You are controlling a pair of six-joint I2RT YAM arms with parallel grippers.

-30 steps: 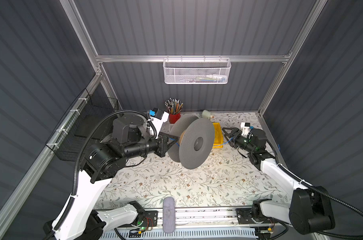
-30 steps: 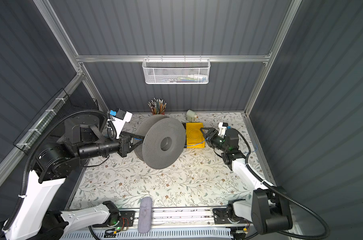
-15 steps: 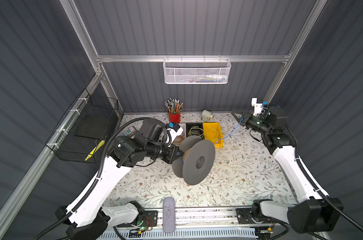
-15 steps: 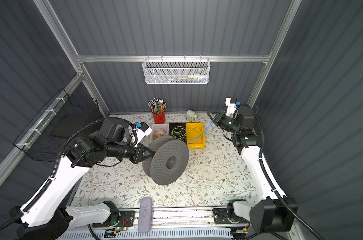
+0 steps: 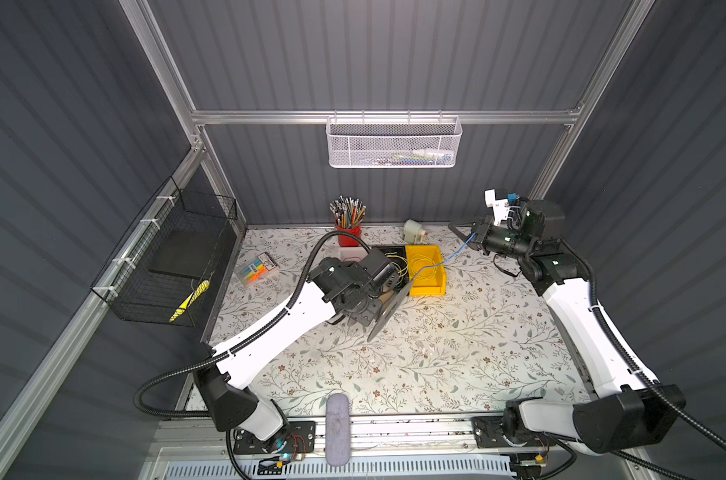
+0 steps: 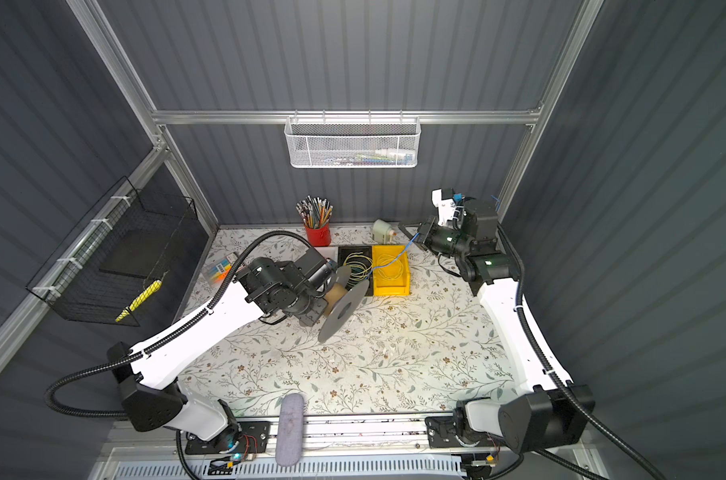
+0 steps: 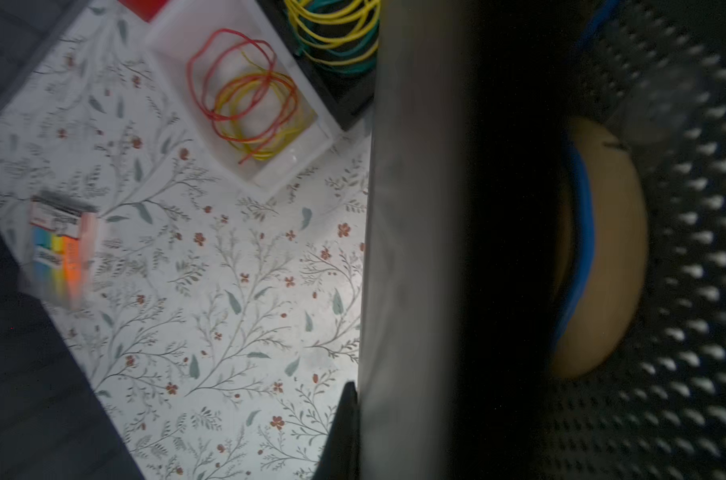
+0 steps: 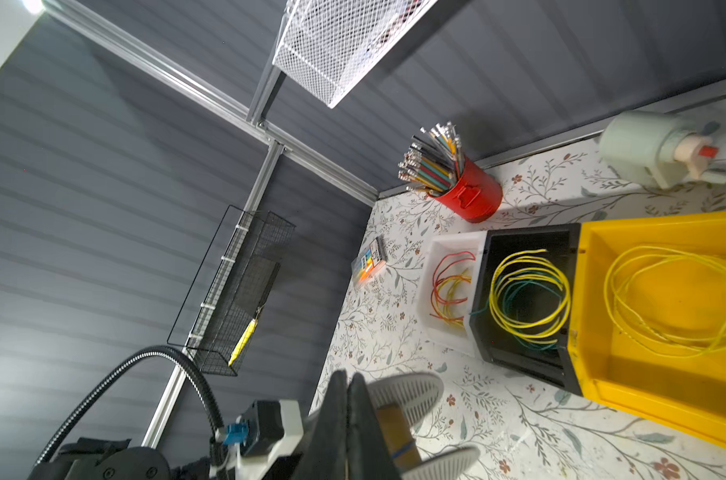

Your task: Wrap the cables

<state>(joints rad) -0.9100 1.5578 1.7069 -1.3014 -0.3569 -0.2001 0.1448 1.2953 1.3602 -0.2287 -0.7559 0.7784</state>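
Observation:
The blue cable [image 5: 448, 258] runs loosely from the grey spool [image 5: 388, 309] over the yellow bin to my right gripper [image 5: 463, 232], which is raised at the back right and shut on it. Its fingers [image 8: 348, 386] are pressed together. The spool [image 6: 344, 309] hangs tilted just above the table's middle. My left gripper [image 7: 359, 399] is shut on one flange [image 7: 411, 249]; only one finger [image 7: 344, 432] shows. A few blue turns [image 7: 581, 232] lie round the cardboard core [image 7: 614, 257]. In both top views the left wrist hides its gripper.
A yellow bin [image 5: 434, 286], a black bin [image 6: 344, 253] of yellow and green wires and a white bin [image 7: 278, 174] of red and orange wires stand at the back. A red pencil cup [image 5: 348, 237], a pale bottle [image 5: 413, 230] and a marker pack [image 5: 257, 266] are nearby.
My left arm has lowered the spool from high up to just above the table. My right gripper has risen to the back right and shut on the blue cable.

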